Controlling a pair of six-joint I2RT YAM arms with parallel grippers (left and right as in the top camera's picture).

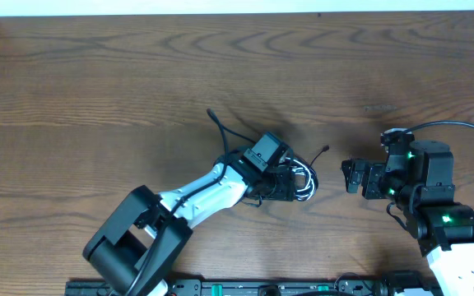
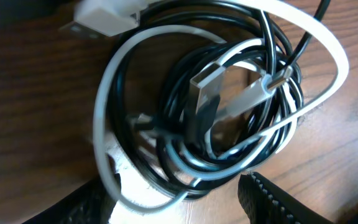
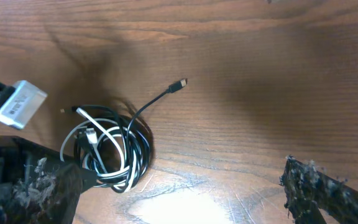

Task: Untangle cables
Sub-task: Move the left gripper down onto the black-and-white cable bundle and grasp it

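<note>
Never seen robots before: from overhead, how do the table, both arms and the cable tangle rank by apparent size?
1. table
2. left arm and right arm: roughly alike, so unranked
3. cable tangle, partly hidden under the left arm

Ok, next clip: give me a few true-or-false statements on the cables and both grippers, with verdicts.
1. The cables lie in one coiled bundle on the table. True.
2. Every cord in the bundle is black. False: a white cord loops through the black ones.
3. The right gripper holds a cable. False: its jaws stand open and empty, apart from the bundle.
4. The left gripper is at the bundle, with a finger on either side of it. True.
5. A black plug end sticks out of the bundle. True.
</note>
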